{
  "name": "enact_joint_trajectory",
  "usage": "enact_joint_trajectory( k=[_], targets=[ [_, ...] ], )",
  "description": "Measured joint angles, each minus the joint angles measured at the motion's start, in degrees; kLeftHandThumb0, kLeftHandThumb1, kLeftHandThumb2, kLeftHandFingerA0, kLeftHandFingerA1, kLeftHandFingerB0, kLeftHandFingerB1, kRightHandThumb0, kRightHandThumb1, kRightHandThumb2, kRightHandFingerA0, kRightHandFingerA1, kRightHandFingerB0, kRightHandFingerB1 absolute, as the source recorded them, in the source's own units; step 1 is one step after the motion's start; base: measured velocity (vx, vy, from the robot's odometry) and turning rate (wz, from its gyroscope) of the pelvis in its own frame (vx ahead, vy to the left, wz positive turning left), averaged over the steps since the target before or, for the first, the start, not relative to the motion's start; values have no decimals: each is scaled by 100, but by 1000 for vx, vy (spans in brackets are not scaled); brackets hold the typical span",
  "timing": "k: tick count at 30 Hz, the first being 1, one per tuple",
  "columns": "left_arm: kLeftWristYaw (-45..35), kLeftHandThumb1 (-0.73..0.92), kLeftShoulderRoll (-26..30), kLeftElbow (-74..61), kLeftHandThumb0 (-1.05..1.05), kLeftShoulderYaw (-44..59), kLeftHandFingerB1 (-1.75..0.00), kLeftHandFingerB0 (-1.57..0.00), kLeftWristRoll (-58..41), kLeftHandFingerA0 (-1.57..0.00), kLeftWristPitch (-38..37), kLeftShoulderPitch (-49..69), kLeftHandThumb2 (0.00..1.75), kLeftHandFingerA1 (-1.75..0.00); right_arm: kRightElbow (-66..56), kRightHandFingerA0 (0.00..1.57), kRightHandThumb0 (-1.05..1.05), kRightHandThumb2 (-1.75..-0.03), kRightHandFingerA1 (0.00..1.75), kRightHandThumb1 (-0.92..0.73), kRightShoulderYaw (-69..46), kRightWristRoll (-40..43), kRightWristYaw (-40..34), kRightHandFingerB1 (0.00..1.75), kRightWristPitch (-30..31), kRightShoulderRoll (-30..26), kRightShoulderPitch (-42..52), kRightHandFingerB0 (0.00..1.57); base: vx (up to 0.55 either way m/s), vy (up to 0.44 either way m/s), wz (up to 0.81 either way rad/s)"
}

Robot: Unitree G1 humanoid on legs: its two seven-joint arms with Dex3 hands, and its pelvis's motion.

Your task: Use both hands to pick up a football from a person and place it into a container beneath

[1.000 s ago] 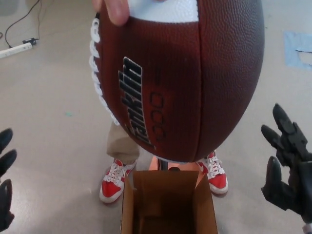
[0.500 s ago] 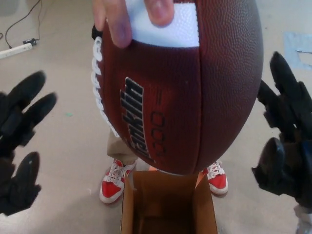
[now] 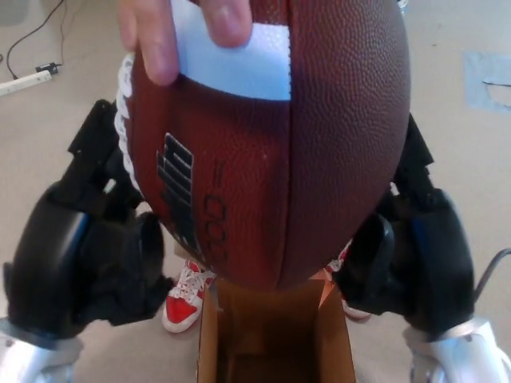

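Between the left hand and right hand sits the football, both pressing its sides (a person's fingers hold its top), just above the box.

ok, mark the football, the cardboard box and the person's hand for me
football [image 3: 319,159], head view, brown leather panel right of the seam
cardboard box [image 3: 209,335], head view, left wall
person's hand [image 3: 152,32], head view, finger on the white stripe

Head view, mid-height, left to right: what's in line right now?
Left hand → football → right hand. The person's fingers grip the ball's top; the cardboard box sits open below it.
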Motion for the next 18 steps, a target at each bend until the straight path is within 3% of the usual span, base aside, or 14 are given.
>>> enact_joint_trajectory(
  k=[2, 3, 7, 8, 9, 10, 11, 14, 15, 16, 17, 18],
  targets=[
    [124, 92, -85, 40, -74, -120, -24, -7, 105, -2, -17, -33, 76, -21, 8, 0, -92, -117, 5, -92, 34, -33, -99, 2, 27, 49, 2, 0, 0, 0, 0],
    [178, 82, -132, 61, -79, -168, -26, -16, 147, 0, -24, -49, 113, -19, 15, 0, -92, -117, 4, -92, 46, -54, -146, 2, 39, 70, 2, 0, 0, 0, 0],
    [452, 81, -339, 150, -77, -378, -28, -16, 355, 0, -44, -123, 113, -20, 91, 0, -90, -119, 6, -92, 105, -155, -375, 4, 110, 146, 1, 0, 0, 0, 0],
    [527, 92, -394, 170, -74, -424, -24, -9, 409, -3, -44, -144, 76, -20, 116, 0, -89, -119, 6, -92, 126, -173, -435, 4, 134, 158, 1, 0, 0, 0, 0],
    [583, 92, -425, 193, -74, -461, -24, -9, 458, -3, -44, -162, 76, -20, 137, 0, -89, -119, 6, -92, 142, -189, -479, 4, 154, 163, 1, 0, 0, 0, 0],
    [643, 78, -445, 231, -71, -495, -29, -5, 507, 0, -44, -187, 112, -24, 163, 0, -87, -119, 7, -92, 160, -209, -532, 5, 184, 165, 1, 0, 0, 0, 0],
    [697, 92, -459, 280, -72, -526, -25, -9, 560, 0, -44, -223, 74, -19, 193, 0, -86, -119, 7, -92, 172, -231, -584, 6, 220, 166, 0, 0, 0, 0, 0],
    [820, 80, -464, 459, -81, -593, -23, -10, 698, -4, -44, -348, 88, -15, 322, 0, -86, -119, 7, -92, 197, -330, -721, 7, 328, 165, -53, 0, 0, 0, 0],
    [867, 92, -462, 561, -76, -618, -25, -9, 742, -1, -44, -417, 73, -20, 401, 0, -86, -119, 7, -92, 201, -370, -779, 7, 392, 165, -90, 0, 0, 0, 0],
    [893, 92, -462, 610, -76, -633, -25, -9, 765, -1, -44, -452, 73, -20, 437, 0, -86, -119, 7, -92, 203, -389, -809, 7, 430, 165, -107, 0, 0, 0, 0],
    [914, 79, -458, 674, -80, -652, -22, -9, 788, -5, -44, -492, 88, -14, 481, 0, -88, -119, 6, -92, 209, -406, -840, 5, 463, 165, -135, 0, 0, 0, 0],
    [918, 79, -458, 684, -80, -654, -22, -9, 791, -5, -43, -501, 88, -14, 490, 0, -88, -119, 6, -92, 210, -409, -846, 5, 471, 165, -144, 0, 0, 0, 0]
  ],
)
